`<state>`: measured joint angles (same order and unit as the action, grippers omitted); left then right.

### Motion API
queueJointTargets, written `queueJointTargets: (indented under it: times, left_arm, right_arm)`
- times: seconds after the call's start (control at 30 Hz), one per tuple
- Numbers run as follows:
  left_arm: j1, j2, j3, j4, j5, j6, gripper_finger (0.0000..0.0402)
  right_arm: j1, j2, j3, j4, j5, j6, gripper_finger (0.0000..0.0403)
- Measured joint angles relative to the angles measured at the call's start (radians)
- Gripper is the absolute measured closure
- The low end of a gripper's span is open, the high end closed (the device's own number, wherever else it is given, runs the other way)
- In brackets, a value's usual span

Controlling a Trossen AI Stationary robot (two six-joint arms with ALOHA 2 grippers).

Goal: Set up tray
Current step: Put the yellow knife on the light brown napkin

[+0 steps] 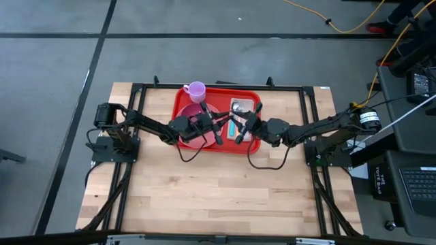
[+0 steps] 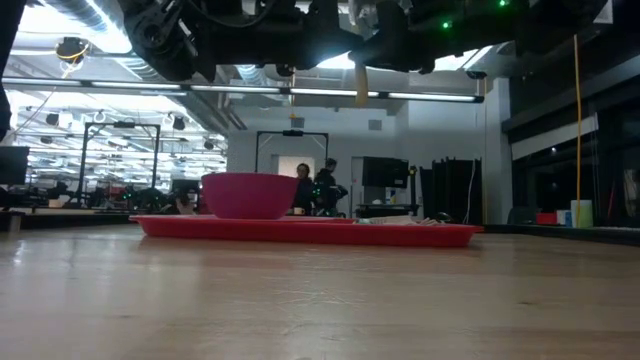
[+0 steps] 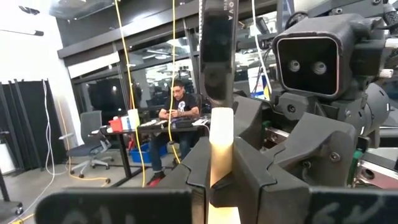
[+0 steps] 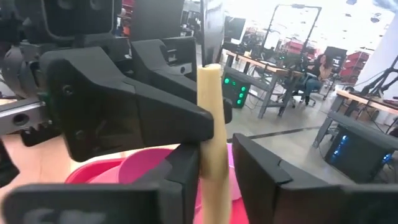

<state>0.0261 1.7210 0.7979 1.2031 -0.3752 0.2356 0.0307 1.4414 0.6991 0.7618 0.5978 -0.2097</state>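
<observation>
We see a pale wooden desk [image 1: 218, 197] on a grey floor; beyond it lies a workshop where a person [image 3: 177, 112] sits at a table. The red tray [image 1: 253, 143] lies at the desk's far middle, carrying a pink bowl [image 2: 248, 195] and a lilac cup [image 1: 196, 89]. Both jaws hover above the tray. The left gripper [image 1: 219, 129] is clenched on a cream stick [image 3: 221, 146]; the right gripper [image 1: 236, 127] flanks the same stick with one finger still apart from it.

Light wooden table [image 1: 211, 197]; red tray [image 1: 253, 146] flat on far middle; arm bases at sides.
</observation>
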Motion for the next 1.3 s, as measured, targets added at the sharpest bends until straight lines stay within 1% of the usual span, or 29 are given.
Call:
queueJointTargets:
  times: [0.13, 0.17, 0.33, 0.47, 0.63, 0.77, 0.9, 1.0, 1.2, 1.27, 1.3]
  left_arm:
    - [0.0, 0.0, 0.0, 0.0, -0.004, 0.003, 0.0375]
    - [0.0, 0.0, -0.001, -0.003, 0.012, 0.005, 0.0378]
    - [-0.001, 0.0, -0.001, -0.006, 0.079, 0.016, 0.0388]
    - [-0.002, 0.0, -0.001, -0.011, 0.095, 0.013, 0.0401]
    - [-0.012, 0.0, -0.001, -0.035, 0.092, 0.014, 0.0393]
    - [-0.04, -0.001, -0.001, -0.04, 0.132, 0.025, 0.0383]
    - [-0.057, -0.032, -0.002, -0.144, 0.132, 0.061, 0.0378]
    - [-0.059, -0.081, -0.002, -0.277, 0.133, 0.07, 0.038]
    - [-0.035, -0.226, -0.002, -0.568, 0.136, 0.04, 0.0394]
    - [-0.022, -0.264, -0.007, -0.621, 0.157, 0.04, 0.0399]
    - [-0.011, -0.288, -0.019, -0.633, 0.186, 0.04, 0.04]
  right_arm:
    - [0.0, 0.0, 0.0, -0.004, 0.011, 0.011, 0.0345]
    - [-0.002, -0.001, 0.0, -0.004, 0.021, 0.019, 0.0356]
    - [-0.001, -0.001, 0.001, -0.018, -0.003, 0.056, 0.0358]
    - [-0.004, -0.001, 0.001, -0.026, -0.004, 0.08, 0.0358]
    - [-0.001, -0.001, 0.001, -0.031, -0.013, 0.1, 0.0358]
    - [-0.003, -0.001, 0.0, -0.035, -0.011, 0.1, 0.0358]
    - [-0.001, -0.001, 0.0, -0.042, -0.013, 0.097, 0.0358]
    - [-0.002, -0.001, 0.0, -0.053, -0.014, 0.099, 0.0358]
    - [0.0, -0.003, 0.0, -0.066, -0.015, 0.103, 0.0358]
    - [0.0, -0.008, 0.0, -0.091, -0.016, 0.124, 0.0358]
    - [0.0, -0.015, 0.0, -0.118, -0.016, 0.134, 0.0358]
